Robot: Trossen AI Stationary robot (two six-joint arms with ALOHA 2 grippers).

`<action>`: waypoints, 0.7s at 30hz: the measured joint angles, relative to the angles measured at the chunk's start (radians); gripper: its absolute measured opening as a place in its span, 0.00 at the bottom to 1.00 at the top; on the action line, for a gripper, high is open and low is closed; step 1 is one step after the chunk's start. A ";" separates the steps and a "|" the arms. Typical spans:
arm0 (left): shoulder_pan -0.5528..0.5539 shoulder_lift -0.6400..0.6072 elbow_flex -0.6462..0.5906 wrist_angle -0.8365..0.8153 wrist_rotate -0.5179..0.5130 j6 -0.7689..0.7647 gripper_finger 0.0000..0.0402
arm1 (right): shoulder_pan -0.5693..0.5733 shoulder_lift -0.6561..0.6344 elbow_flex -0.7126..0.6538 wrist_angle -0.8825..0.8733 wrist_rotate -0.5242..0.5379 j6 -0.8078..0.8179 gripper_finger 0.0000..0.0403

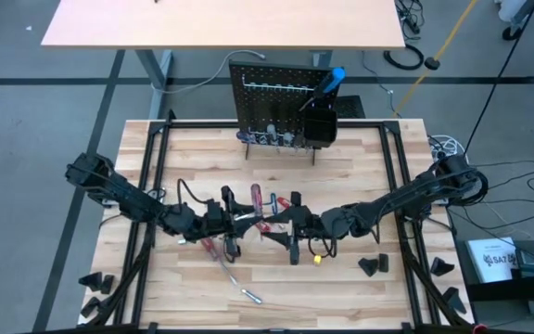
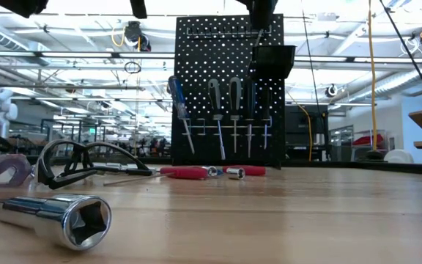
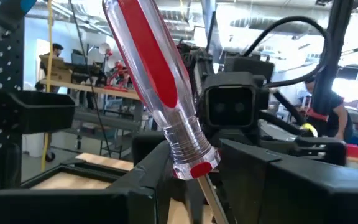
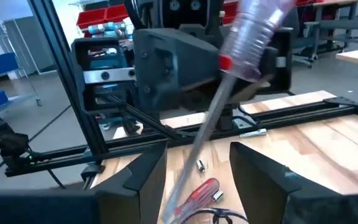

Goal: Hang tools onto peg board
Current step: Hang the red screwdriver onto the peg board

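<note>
Over the middle of the table, my left gripper (image 1: 239, 223) is shut on a screwdriver (image 3: 157, 68) with a red-and-clear handle. My right gripper (image 1: 290, 223) faces it from the right and is open. Its fingers (image 4: 142, 174) stand well apart on either side of the screwdriver's shaft (image 4: 207, 134), and no touch shows. The black peg board (image 1: 276, 97) stands upright at the table's far edge. Several tools (image 2: 226, 103) hang on the board, among them a blue-handled screwdriver (image 2: 176, 95). Another blue-handled one (image 1: 332, 82) sticks out of the board's bin (image 1: 320, 125). My left gripper pinches the handle's lower end, at the ribbed clear collar (image 3: 188, 146) where the shaft starts, between its two fingers. The fingers come roughly level from the table's left and lie across the screwdriver. The handle rises tilted above them, and the shaft (image 3: 209, 196) runs down below.
More red-handled tools (image 1: 256, 199) and small sockets (image 4: 201, 165) lie on the table under and beside the grippers. A chrome socket (image 2: 57, 216) and a silver bit (image 1: 250, 295) lie nearer the front. Black wedge blocks (image 1: 372, 265) sit at the front corners.
</note>
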 joint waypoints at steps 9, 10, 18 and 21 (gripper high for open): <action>0.001 0.036 0.013 0.002 0.000 -0.029 0.29 | -0.022 0.048 0.000 0.064 0.003 0.045 0.42; 0.000 0.041 0.020 0.000 0.001 -0.029 0.29 | -0.026 0.055 0.000 0.065 0.003 0.051 0.42; 0.001 0.069 0.038 -0.043 0.003 -0.021 0.29 | -0.031 0.074 0.000 0.049 -0.008 0.034 0.23; 0.001 0.069 0.038 -0.071 -0.003 -0.012 0.29 | -0.031 0.070 0.000 0.021 -0.004 0.031 0.05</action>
